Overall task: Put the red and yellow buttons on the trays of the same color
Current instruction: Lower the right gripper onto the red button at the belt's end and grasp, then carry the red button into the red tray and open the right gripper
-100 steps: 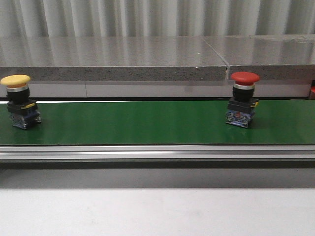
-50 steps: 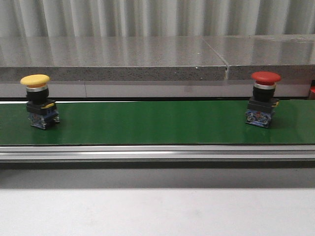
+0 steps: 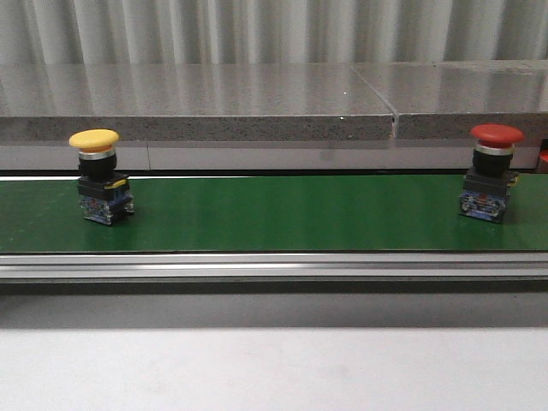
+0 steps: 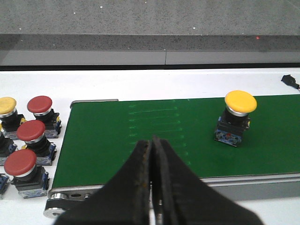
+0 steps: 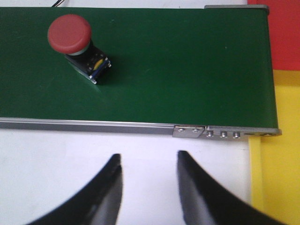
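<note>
Buttons, yellow [image 3: 94, 139] and red [image 3: 497, 134], ride unlabelled on belt [image 3: 282, 214]; left end effector [image 4: 151, 145] closed, right end effector [image 5: 147, 166] open.

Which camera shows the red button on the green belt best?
The right wrist view: the red button is big and close, seen from above on the belt. The front view shows it small at the right edge. The left wrist view misses that one.
</note>
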You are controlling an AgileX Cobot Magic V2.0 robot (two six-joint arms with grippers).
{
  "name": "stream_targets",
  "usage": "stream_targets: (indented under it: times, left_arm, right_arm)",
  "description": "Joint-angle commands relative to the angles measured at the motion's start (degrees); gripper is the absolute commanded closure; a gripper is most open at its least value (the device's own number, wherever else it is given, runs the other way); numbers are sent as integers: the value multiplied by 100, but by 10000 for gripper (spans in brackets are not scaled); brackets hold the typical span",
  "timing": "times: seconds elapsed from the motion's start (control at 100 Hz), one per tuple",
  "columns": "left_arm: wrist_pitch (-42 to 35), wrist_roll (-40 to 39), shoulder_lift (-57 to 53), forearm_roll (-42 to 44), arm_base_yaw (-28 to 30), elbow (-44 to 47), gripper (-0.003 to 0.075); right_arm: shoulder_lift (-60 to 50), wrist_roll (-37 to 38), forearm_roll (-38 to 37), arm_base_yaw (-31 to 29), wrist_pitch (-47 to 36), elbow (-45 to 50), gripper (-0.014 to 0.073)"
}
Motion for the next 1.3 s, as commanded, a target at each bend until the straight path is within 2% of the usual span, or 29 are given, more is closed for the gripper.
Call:
stream_targets:
  times: [0.0, 0.1, 0.29, 0.65, 1.13, 1.23, 1.29]
  left_arm:
    - [-473, -7, 22, -8, -44, -152, 740]
    - [-473, -7, 22, -8, -44, -152, 740]
    - [-473, -7, 22, -8, -44, -152, 740]
    - [-484, -7, 22, -8, -44, -152, 740]
    - [-505, -7, 22, -8, -44, -152, 740]
    - [-505, -7, 22, -8, -44, -152, 740]
    - [-505, -7, 22, -8, -44, -152, 740]
  right_arm:
    - [-12, -10, 26, 0, -218, -198, 41]
    - [-12, -10, 26, 0, -255, -198, -22]
    - [210, -20, 26, 6, -301, -322, -20]
    - [1644, -226, 26, 34, -189, -993, -20]
    - [3397, -226, 4, 26, -776, -1963, -20]
    - [3676, -226, -12, 26, -791, -2107, 31]
    - [3782, -226, -12, 26, -714, -2172, 126]
